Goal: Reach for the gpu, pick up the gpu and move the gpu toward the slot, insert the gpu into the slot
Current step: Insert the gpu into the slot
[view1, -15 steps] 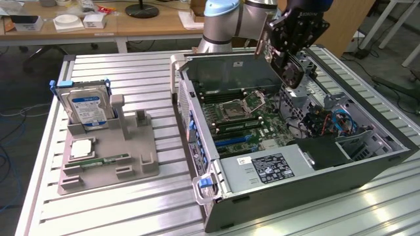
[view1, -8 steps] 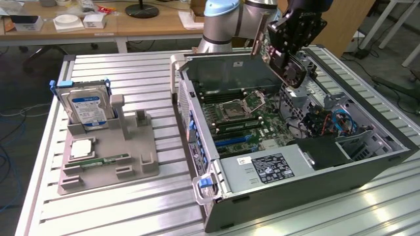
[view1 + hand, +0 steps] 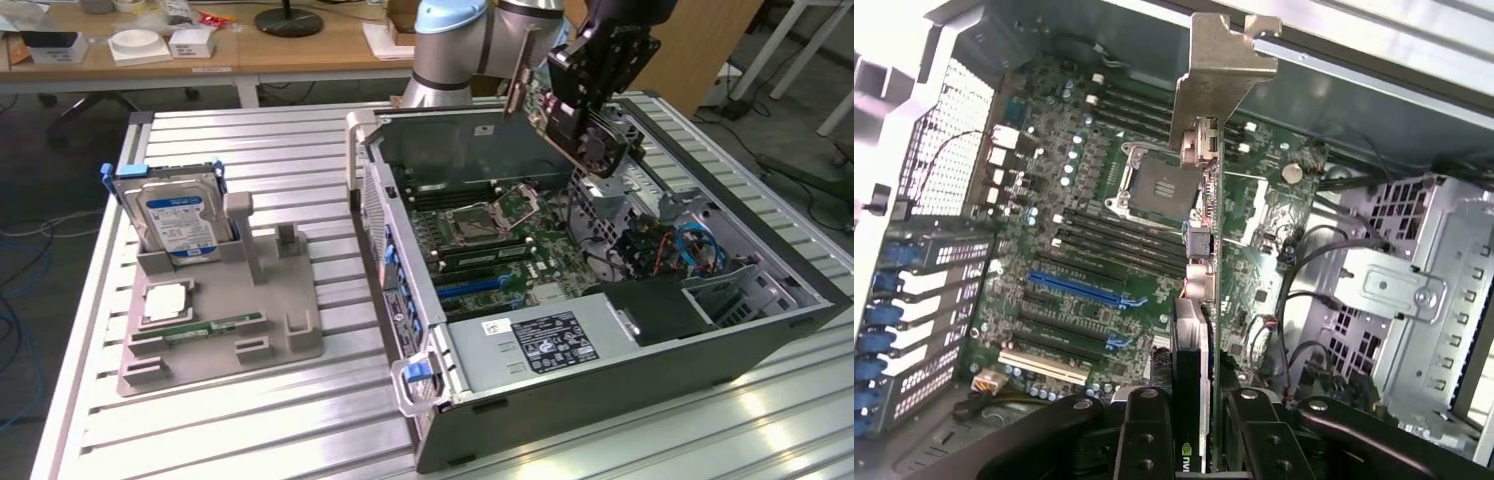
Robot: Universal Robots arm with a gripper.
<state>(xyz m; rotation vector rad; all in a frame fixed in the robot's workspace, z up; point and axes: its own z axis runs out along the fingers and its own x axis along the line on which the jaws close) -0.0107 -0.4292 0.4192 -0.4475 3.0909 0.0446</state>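
gpu [image 3: 583, 125]: held in the air over the open case [image 3: 400, 230], upper right of the exterior view. Gripper [image 3: 1194, 410] is closed on the card's edge, one of the fingers [image 3: 1144, 440] on each face. We judge reach and pick-up done. The card hangs above the motherboard [image 3: 507, 240], well apart from the blue slot [image 3: 1079, 290]. Insertion not yet done.

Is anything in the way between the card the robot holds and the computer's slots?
Nothing visible. The pincer holds the gpu in open air above the open case, and the blue slot lies uncovered.
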